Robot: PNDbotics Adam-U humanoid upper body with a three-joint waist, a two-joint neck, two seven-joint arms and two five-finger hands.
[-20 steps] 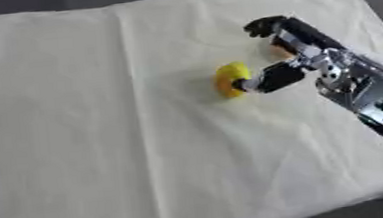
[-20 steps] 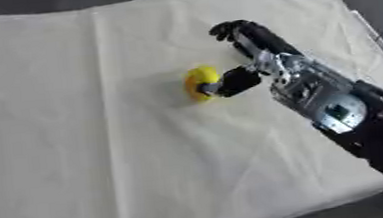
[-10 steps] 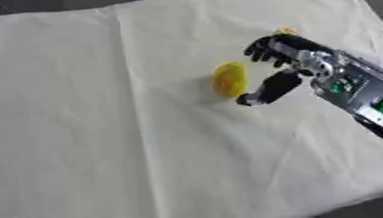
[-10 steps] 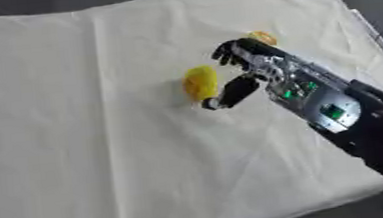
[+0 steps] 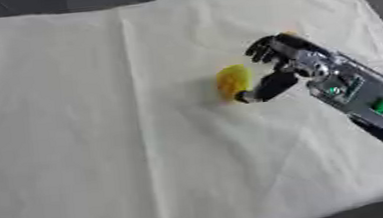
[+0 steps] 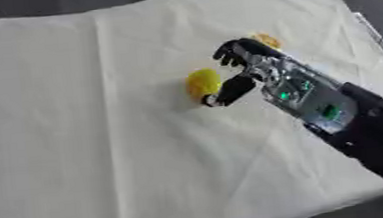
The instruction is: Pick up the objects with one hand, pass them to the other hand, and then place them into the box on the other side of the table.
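Note:
A yellow rounded object (image 5: 232, 81) lies on the cream cloth (image 5: 101, 139) near the middle of the table. My right hand (image 5: 301, 65) comes in from the right edge, just to the object's right. Its thumb tip (image 5: 248, 96) touches the object's lower right side. The fingers (image 5: 265, 48) are bent above and to the right, apart from the object, so nothing is gripped. Behind the fingers peeks a small orange thing (image 6: 265, 39). My left hand shows in neither view, and no box is visible.
The cloth covers the whole table, creased down its left-centre. The table's right edge (image 6: 380, 37) runs close beside my forearm (image 6: 364, 129), and its near edge crosses the lower right corner.
The fingers have bent down from their stretched pose, uncovering the small orange thing behind them. The thumb left the yellow object briefly and touches it again. The object has stayed in place.

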